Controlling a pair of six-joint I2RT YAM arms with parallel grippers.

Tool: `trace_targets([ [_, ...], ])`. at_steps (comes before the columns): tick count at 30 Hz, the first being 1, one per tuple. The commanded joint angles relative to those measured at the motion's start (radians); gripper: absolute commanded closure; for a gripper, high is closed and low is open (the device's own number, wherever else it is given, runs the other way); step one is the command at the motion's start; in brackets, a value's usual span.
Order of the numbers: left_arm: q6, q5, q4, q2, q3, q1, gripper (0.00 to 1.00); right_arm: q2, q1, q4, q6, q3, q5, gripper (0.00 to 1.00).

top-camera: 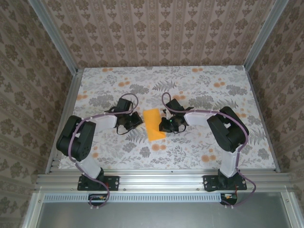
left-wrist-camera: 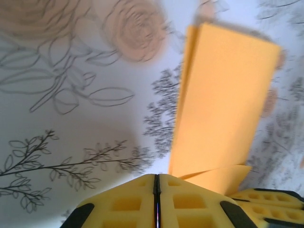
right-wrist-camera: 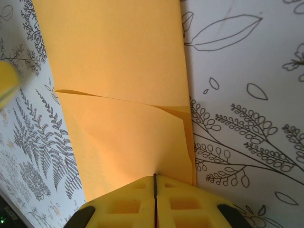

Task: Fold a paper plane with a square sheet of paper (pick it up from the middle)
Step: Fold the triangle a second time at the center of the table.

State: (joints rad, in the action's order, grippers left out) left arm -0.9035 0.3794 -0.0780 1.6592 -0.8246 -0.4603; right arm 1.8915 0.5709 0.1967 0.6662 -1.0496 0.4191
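Observation:
The square sheet of paper lies on the middle of the table as a bright orange upright rectangle, folded over on itself. In the right wrist view the paper has a loose upper flap with a creased edge across it. My right gripper is shut, its yellow tips resting on that flap near the paper's right edge. My left gripper is shut with nothing between its jaws, just off the left edge of the paper over bare tablecloth.
The floral tablecloth covers the table, enclosed by patterned walls and metal corner posts. An aluminium rail runs along the near edge by the arm bases. The right gripper's yellow fingers show at the bottom right of the left wrist view.

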Motion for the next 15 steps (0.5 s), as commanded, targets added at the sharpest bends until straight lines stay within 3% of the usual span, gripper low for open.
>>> trace_targets([
  [1, 0.06, 0.044, 0.036, -0.066, 0.005, -0.009, 0.88, 0.046, -0.006, 0.097, 0.001, 0.038, -0.038, 0.91],
  [6, 0.032, 0.091, 0.116, -0.045, 0.008, -0.061, 0.88, 0.048, -0.006, 0.095, 0.003, 0.036, -0.033, 0.91],
  [15, 0.03, 0.072, 0.072, 0.083, -0.065, -0.127, 0.91, 0.048, -0.007, 0.095, 0.004, 0.025, -0.016, 0.91],
])
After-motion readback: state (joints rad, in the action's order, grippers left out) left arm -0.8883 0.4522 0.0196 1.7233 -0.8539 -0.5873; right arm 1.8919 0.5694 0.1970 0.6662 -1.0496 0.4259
